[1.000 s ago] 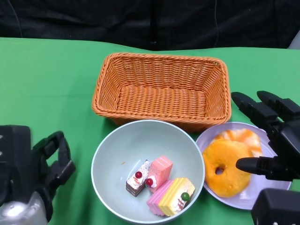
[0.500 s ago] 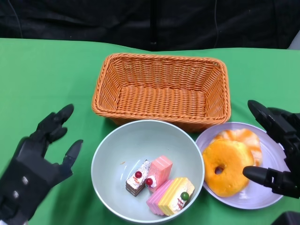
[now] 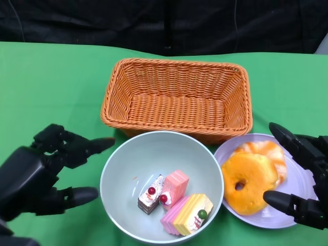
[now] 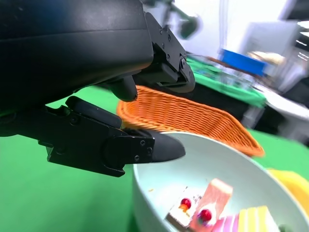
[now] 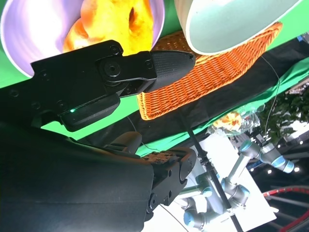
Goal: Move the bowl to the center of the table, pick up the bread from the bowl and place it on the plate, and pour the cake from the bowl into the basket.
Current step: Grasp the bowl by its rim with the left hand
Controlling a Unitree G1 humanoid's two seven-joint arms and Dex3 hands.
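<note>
**Beside the bowl: left hand set to grasp**

At bench centre sits the bowl [image 3: 161, 187], cake slices [image 3: 174, 203] inside, touching the basket [image 3: 177, 97]. Bread [image 3: 249, 182] already lies on the plate [image 3: 294, 212]. Left hand [image 3: 38, 174] hovers just beside the rim, fingers spread, empty. Right hand [image 3: 302, 177] spread over the plate, holding nothing. Pouring step likely next: grip rim, lift, tip toward basket.

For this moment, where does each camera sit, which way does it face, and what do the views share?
Head view: high, facing down at the table; bowl, basket, plate, both hands, left hand, right hand.
Right wrist view: behind the right hand, turned over; the plate, bread and basket beyond.
Left wrist view: behind the left hand, low, facing the bowl rim and cake.
All share bowl and basket.
</note>
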